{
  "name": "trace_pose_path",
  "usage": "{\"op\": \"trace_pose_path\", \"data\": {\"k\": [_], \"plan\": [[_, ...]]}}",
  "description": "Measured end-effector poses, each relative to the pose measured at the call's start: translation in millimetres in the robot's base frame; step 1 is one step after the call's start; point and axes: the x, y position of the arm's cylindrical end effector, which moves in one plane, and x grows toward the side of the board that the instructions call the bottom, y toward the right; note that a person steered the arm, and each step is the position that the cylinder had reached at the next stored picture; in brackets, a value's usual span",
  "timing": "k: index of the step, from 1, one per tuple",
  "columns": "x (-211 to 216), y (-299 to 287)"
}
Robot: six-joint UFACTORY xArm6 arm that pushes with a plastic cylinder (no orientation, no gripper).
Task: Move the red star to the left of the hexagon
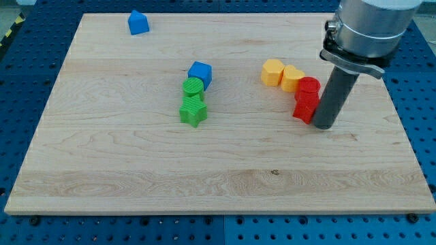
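Pale wooden board (pixel 225 170) lies on a blue perforated table (pixel 419 82); a strip of yellow-black tape shows at the view's top left corner. My tip (pixel 323 126) rests on the board, just to the view's right of two red blocks: upper red block (pixel 309 87), rounded, and lower red block (pixel 305 107), touching it, likely the star, points hard to make out. Two yellow blocks run up-left from them: yellow hexagon (pixel 272 71) and a yellow block (pixel 292 77), shape unclear. Mid-board cluster: blue cube (pixel 200 71), green cylinder (pixel 193 87), green star (pixel 193 111), touching in a column. Blue block (pixel 138 23) alone near the top left. Arm housing cut off at the top edge. No pincer fitted, only the rod.
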Motion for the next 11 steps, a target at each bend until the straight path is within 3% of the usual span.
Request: {"op": "trace_pose_path", "data": {"k": [2,3,4,5,6,9,11], "plan": [[-14,-66],[-1,-59],[31,14],[20,65],[1,47],[-62,-89],[-121,-129]]}}
